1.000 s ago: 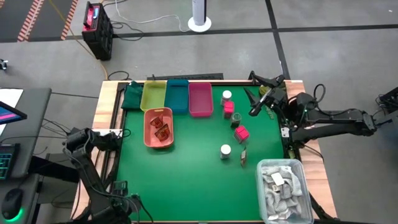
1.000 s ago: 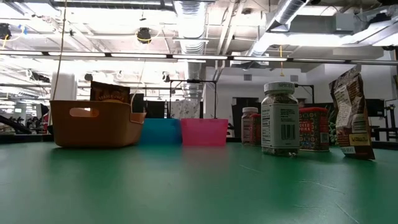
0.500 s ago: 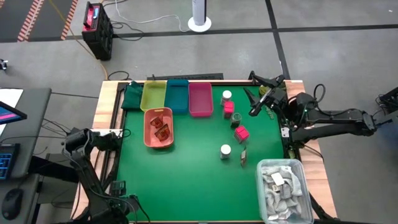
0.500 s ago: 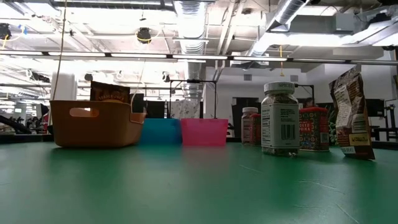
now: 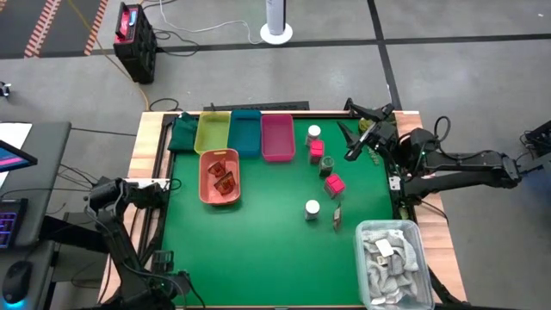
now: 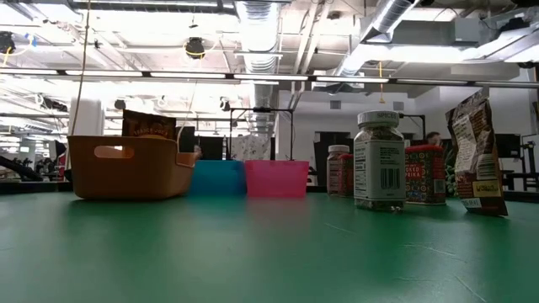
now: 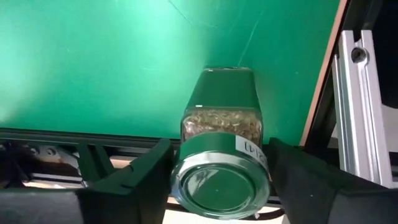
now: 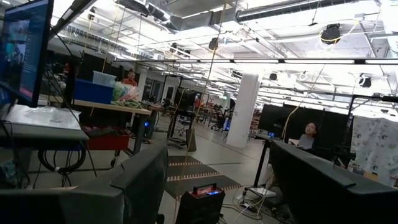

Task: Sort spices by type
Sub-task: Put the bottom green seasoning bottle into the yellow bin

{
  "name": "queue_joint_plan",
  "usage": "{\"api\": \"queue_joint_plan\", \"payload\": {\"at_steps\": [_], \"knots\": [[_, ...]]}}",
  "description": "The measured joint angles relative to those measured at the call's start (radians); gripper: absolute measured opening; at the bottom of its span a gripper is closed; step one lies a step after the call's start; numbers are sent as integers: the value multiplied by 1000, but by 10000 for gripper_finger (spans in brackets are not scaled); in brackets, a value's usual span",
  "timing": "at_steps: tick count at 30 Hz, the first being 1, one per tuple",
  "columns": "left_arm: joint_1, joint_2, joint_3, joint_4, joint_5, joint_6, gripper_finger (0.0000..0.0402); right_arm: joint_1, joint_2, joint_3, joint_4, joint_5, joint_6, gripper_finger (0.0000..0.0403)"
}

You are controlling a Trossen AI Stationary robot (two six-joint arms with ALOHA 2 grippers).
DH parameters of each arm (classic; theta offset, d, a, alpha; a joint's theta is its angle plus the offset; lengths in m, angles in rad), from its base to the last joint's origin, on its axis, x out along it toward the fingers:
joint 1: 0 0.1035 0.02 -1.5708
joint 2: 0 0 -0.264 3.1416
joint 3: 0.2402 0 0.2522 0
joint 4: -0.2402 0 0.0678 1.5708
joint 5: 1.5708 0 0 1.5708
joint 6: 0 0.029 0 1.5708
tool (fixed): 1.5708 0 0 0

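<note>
Greenish jar (image 7: pixel 221 121) sits between the fingers of your left gripper (image 7: pixel 217 167) at the green table's (image 7: pixel 93 62) near-left edge, lid toward the wrist, long axis running away along the fingers. They flank it closely; whether they pinch it, you cannot tell. Your right gripper (image 5: pixel 361 138) waits spread and empty, far right.

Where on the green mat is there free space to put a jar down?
The near-left stretch of the green mat, below the orange tray and left of the grey bin, is bare. It is crowded around the pink packs and white-capped jars, mid-right.
</note>
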Motion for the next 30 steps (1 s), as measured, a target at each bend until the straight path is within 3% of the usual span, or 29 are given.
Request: {"api": "queue_joint_plan", "payload": {"at_steps": [7,21,30], "knots": [[0,0,0,2,5,3,207,0,0,0,0,0,0,305],[58,-6,0,-73,-7,125,203,0,0,0,2,0,0,305],[172,-109,0,-216,-123,220,202,0,0,0,-4,0,8,305]]}}
